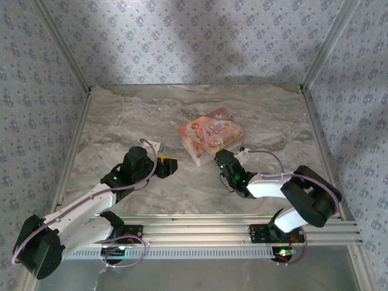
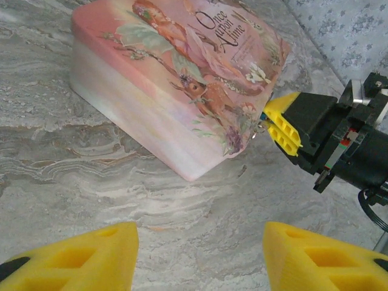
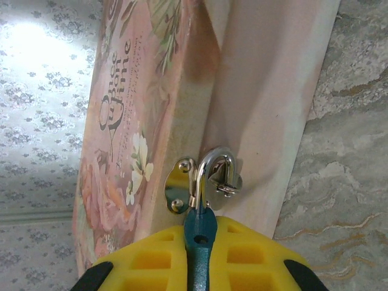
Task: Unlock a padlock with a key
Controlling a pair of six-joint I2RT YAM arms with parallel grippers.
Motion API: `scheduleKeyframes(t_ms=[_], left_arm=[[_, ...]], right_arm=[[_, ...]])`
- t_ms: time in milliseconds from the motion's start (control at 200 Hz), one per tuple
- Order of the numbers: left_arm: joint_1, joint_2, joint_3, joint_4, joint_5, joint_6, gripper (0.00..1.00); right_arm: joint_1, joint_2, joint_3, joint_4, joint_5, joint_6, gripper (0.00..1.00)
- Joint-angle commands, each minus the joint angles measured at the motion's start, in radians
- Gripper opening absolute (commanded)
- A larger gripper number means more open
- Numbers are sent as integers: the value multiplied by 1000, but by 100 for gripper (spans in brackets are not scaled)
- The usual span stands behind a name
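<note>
The blue padlock (image 3: 198, 229) is pinched between the yellow pads of my right gripper (image 3: 200, 245), which is shut on its body. Its silver shackle (image 3: 215, 163) hooks through the metal hasp (image 3: 179, 188) on the side of the pink printed box (image 3: 151, 91). From the left wrist view, the right gripper (image 2: 280, 124) is at the side of the box, with a sliver of the padlock (image 2: 264, 116) at its tips. My left gripper (image 2: 200, 254) hovers open over bare table a little short of the box (image 2: 182, 73), nothing between its fingers. The key is out of view.
The pink box (image 1: 211, 134) lies mid-table on the marble-patterned surface (image 1: 121, 121), with the left gripper (image 1: 168, 166) to its left and the right gripper (image 1: 223, 159) at its near side. Patterned walls enclose the table on three sides.
</note>
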Motion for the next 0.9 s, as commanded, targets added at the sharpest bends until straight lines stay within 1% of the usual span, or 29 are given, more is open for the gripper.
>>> scheduleKeyframes(t_ms=[0, 105, 205, 275, 310, 330, 375, 420, 475, 550, 660, 734, 789, 894], left_arm=[[-8, 0, 64, 8, -1, 28, 57], [-8, 1, 73, -7, -4, 38, 57], [-7, 0, 81, -7, -23, 48, 57], [-4, 8, 90, -4, -44, 43, 57], [0, 16, 101, -5, -50, 33, 57], [4, 19, 110, -12, -47, 24, 57], [3, 23, 127, -5, -27, 17, 56], [-8, 26, 124, 27, -24, 8, 56], [-24, 37, 119, 55, -32, 3, 56], [-33, 39, 141, 16, -26, 23, 56], [-32, 5, 142, -40, -39, 51, 56], [-31, -16, 124, -48, -44, 53, 56], [-31, -22, 117, -50, -43, 45, 56], [-31, -22, 98, -37, -37, 22, 56]], right_arm=[[-15, 40, -25, -7, 16, 38, 0], [-23, 74, -33, 60, 12, 77, 0], [-52, 97, -4, 78, -46, 67, 0], [-62, 115, 3, 93, -62, 69, 0], [-52, 123, -4, 85, -45, 125, 0], [-40, 128, -11, 88, -24, 184, 0], [-14, 142, -24, 142, 23, 240, 0], [-15, 145, -23, 162, 26, 234, 0], [-19, 131, -10, 107, 32, 233, 0], [-22, 128, 12, 52, 28, 236, 0], [-34, 167, 6, 175, 23, 216, 0], [-44, 148, -1, 212, 43, 203, 0], [-47, 112, 5, 184, 62, 180, 0], [-68, 52, 39, 90, 61, 129, 0]])
